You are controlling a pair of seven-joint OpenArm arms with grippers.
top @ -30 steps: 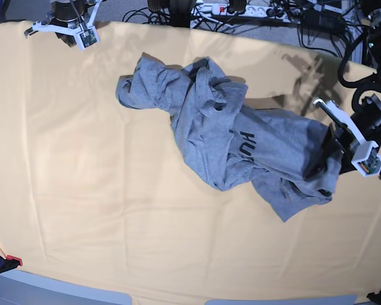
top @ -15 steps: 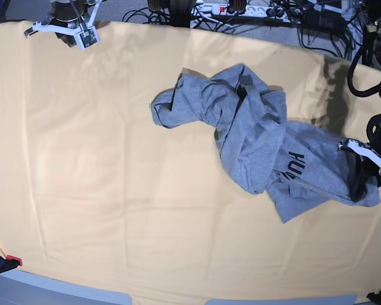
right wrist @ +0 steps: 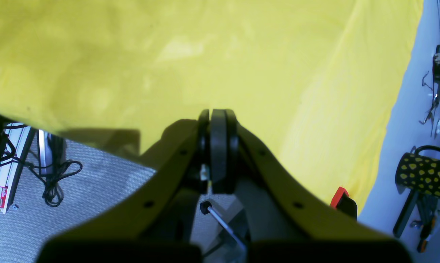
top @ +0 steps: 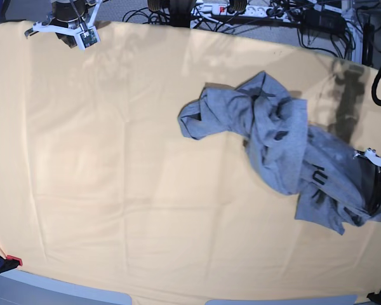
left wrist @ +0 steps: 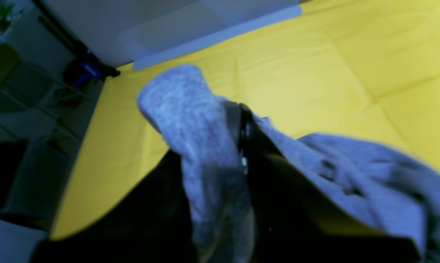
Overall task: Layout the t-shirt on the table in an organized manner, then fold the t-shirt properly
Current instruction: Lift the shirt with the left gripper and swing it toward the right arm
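Note:
The heather-grey t-shirt (top: 279, 149) lies bunched and twisted on the right part of the table (top: 114, 159), with bits of black lettering showing near its right end. At the table's right edge my left gripper (top: 373, 181) is shut on the shirt's right end. In the left wrist view a fold of the t-shirt (left wrist: 190, 120) is clamped in the left gripper (left wrist: 241, 146), above the table (left wrist: 314, 73). My right gripper (top: 60, 30) rests at the far left corner, away from the shirt. The right wrist view shows the right gripper (right wrist: 218, 146) with pads pressed together and nothing between them.
Cables and power strips (top: 241, 11) lie past the table's far edge. A red clamp (right wrist: 340, 195) sits on the table's edge, also seen as the red clamp (top: 13, 259) at the front left corner. A black mug with yellow spots (right wrist: 422, 175) stands beyond that side.
The left gripper has pulled the t-shirt to the right across the table, so the whole bundle has slid toward the right edge. The right arm has not moved.

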